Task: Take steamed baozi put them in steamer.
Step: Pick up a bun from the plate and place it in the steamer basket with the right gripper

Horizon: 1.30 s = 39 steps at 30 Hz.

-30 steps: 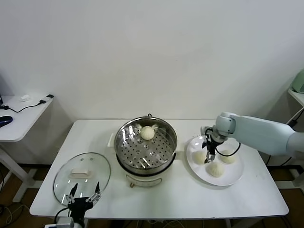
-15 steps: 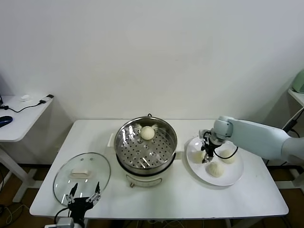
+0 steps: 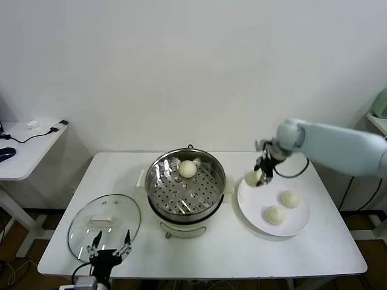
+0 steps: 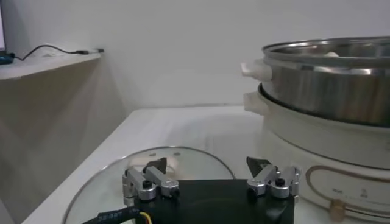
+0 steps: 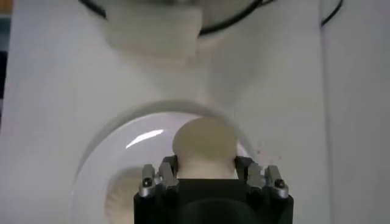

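Right gripper [image 3: 258, 176]: clamped on one baozi, its fingers pressed against the bun's two sides; it hangs in the air over the left rim of the plate, between plate and steamer.
Held baozi [image 5: 204, 149]: a pale cream bun raised clear of the plate, seen in the right wrist view sitting between the two fingers [image 5: 168, 172].
Right arm [image 3: 329, 144]: reaches in from the right edge of the scene, above the table's right part.
Plate [image 3: 296, 221]: flat, white, on the right side of the table, just right of the steamer.
Baozi on the plate: two, one towards the right [image 3: 289, 199], one nearer the front [image 3: 274, 214], close together but apart.
Steamer [image 3: 208, 190]: shiny steel basket with a perforated floor on a cream pot base, at the table's middle.
Baozi in the steamer [image 3: 188, 168]: one bun resting on the floor of the basket, at its far side.
Left gripper [image 3: 109, 250]: parked low at the near left, its fingers spread apart, holding nothing, over the near edge of the glass lid.
Glass lid [image 3: 84, 228]: round, with a cream handle, lying flat on the table left of the steamer.
Table [image 3: 199, 254]: white, carrying all of these.
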Each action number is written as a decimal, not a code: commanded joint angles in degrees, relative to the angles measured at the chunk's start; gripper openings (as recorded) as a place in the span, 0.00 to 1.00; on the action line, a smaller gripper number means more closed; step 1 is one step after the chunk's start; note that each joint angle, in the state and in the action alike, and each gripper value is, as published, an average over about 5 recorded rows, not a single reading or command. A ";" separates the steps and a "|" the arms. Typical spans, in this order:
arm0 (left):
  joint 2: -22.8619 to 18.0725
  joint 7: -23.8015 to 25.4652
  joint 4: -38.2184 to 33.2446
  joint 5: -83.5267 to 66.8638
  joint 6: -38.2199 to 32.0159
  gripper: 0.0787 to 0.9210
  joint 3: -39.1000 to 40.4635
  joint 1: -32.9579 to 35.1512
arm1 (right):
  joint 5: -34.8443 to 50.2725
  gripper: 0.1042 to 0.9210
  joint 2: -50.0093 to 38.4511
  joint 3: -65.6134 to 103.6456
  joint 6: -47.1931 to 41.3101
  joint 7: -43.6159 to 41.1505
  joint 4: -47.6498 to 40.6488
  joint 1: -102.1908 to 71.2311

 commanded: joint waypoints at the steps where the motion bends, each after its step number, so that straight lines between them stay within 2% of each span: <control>1: 0.19 0.10 -0.44 0.01 0.11 0.88 0.27 -0.25 | 21.45 0.63 10.09 -4.36 -4.95 3.86 11.70 20.63; 7: 0.32 0.14 -1.02 -0.05 0.37 0.88 0.94 -0.79 | 27.28 0.63 22.21 0.72 -11.06 11.07 13.29 13.86; 14: 0.25 0.05 -1.34 0.00 0.53 0.88 1.41 -0.67 | 23.94 0.63 29.30 1.65 -14.01 15.17 7.19 3.00; 22: 0.55 -0.15 -1.28 0.23 0.60 0.88 1.67 -0.16 | 17.77 0.63 31.47 1.77 -15.27 16.85 -0.98 -7.63; 35: 0.42 -0.19 -1.15 0.69 0.97 0.88 3.15 -0.62 | 14.91 0.63 31.45 4.15 -15.55 19.55 -6.20 -13.65; 39: 0.29 -0.26 -1.34 0.82 1.04 0.88 3.35 -0.65 | 14.92 0.67 30.96 4.89 -15.16 18.89 -5.74 -13.17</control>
